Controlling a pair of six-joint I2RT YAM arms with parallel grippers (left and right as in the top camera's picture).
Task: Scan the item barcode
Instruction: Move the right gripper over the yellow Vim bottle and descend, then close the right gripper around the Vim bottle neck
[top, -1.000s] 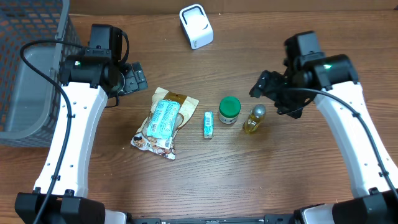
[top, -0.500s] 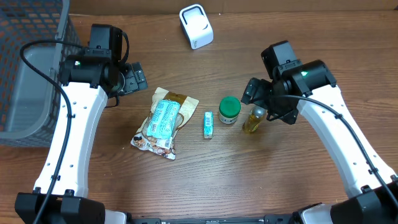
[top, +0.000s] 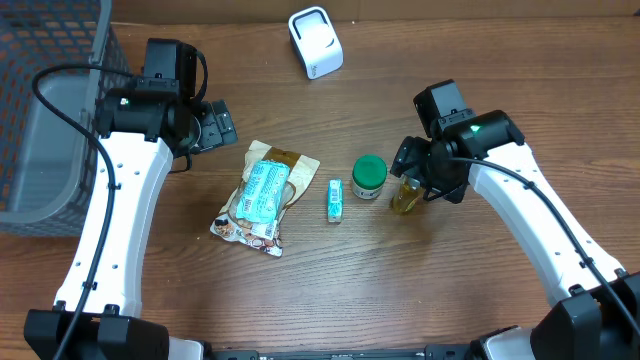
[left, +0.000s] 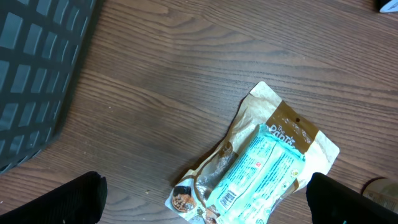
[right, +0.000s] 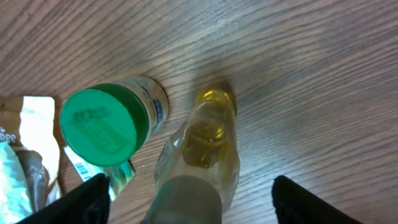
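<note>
A small bottle of yellow liquid (top: 405, 198) with a grey cap stands right of a green-lidded jar (top: 369, 173). My right gripper (top: 421, 173) hangs right over the bottle. In the right wrist view the bottle (right: 200, 149) sits between the two dark fingers (right: 87, 200), with wood showing on both sides, so the gripper (right: 199, 208) is open around it. A small box (top: 335, 200) and a teal-and-brown snack bag (top: 260, 195) lie further left. The white scanner (top: 315, 42) stands at the back. My left gripper (top: 216, 125) is open above the table, up and left of the bag (left: 261, 168).
A dark mesh basket (top: 40, 110) fills the far left and shows at the left of the left wrist view as the basket (left: 37, 68). The jar (right: 102, 127) stands close beside the bottle, with the box apart to its left.
My right arm has swung left and lowered until its fingers straddle the yellow bottle. The left arm and all the items have stayed where they were.
</note>
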